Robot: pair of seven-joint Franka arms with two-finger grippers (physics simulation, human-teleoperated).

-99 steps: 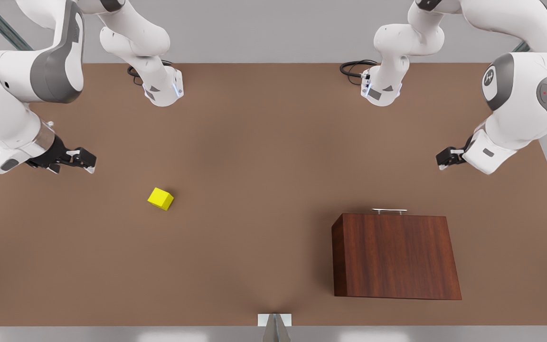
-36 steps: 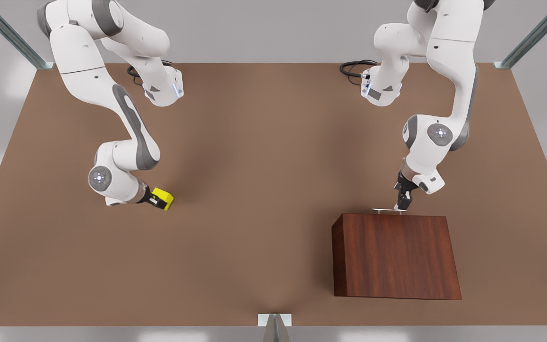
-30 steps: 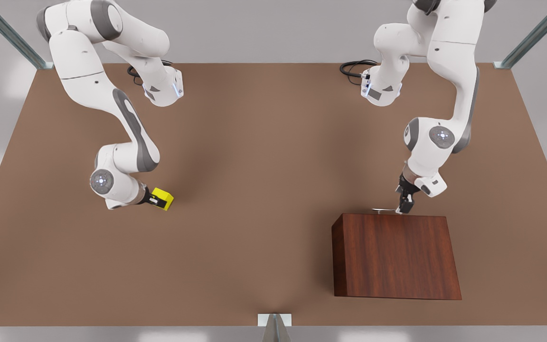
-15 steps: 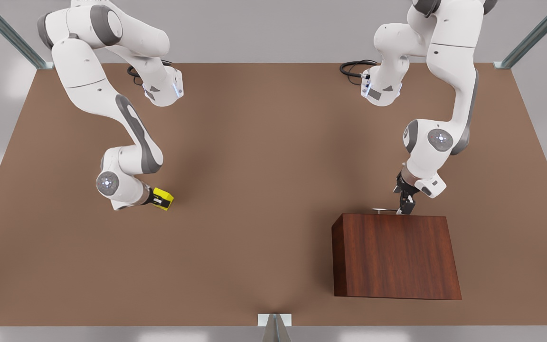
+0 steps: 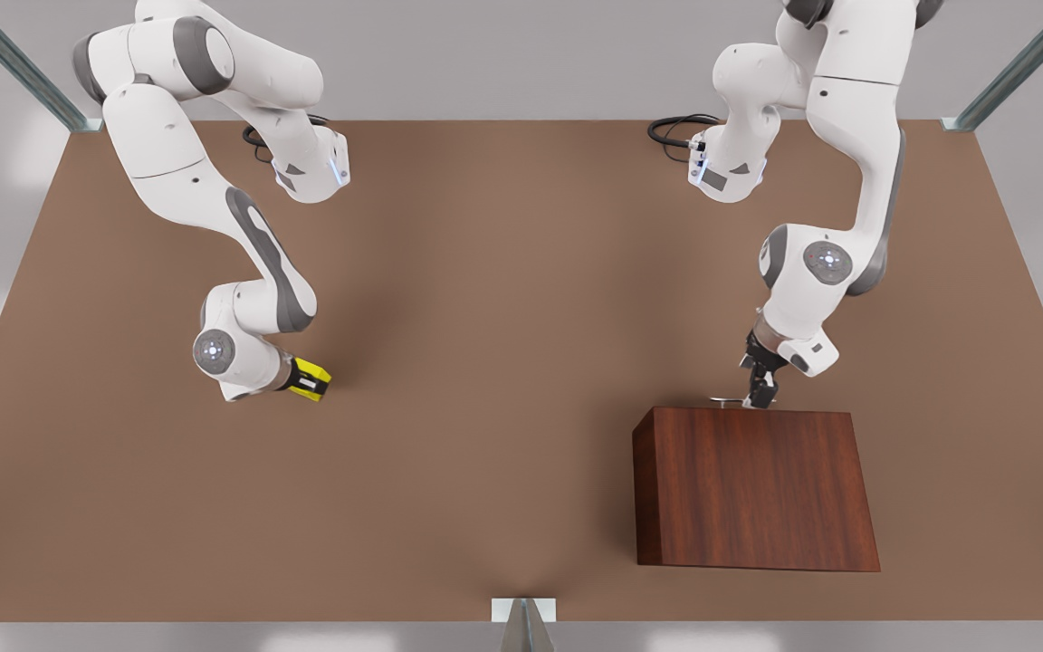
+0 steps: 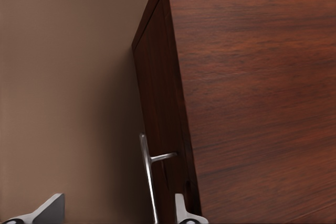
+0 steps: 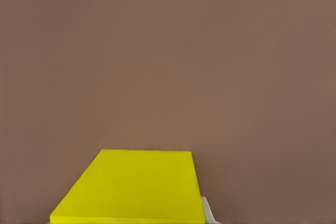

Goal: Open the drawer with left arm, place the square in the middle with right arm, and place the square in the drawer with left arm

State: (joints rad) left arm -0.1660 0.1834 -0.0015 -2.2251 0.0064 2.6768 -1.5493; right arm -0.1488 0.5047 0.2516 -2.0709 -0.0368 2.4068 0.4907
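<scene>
The left gripper [image 5: 754, 398] has its fingers [image 6: 181, 209] spread astride the handle [image 6: 148, 177] of the closed drawer [image 6: 157, 114]. The right gripper [image 5: 297, 379] grasps the square [image 5: 311, 378], low over the table [image 5: 485, 317], at the front view's left. All three steps remain.

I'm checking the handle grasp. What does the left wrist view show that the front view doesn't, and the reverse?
Left wrist view: the left gripper has its fingers apart on either side of the silver handle, and the drawer front sits flush. Front view: the right gripper is at the yellow square on the table. Both: the handle and the cabinet.
</scene>
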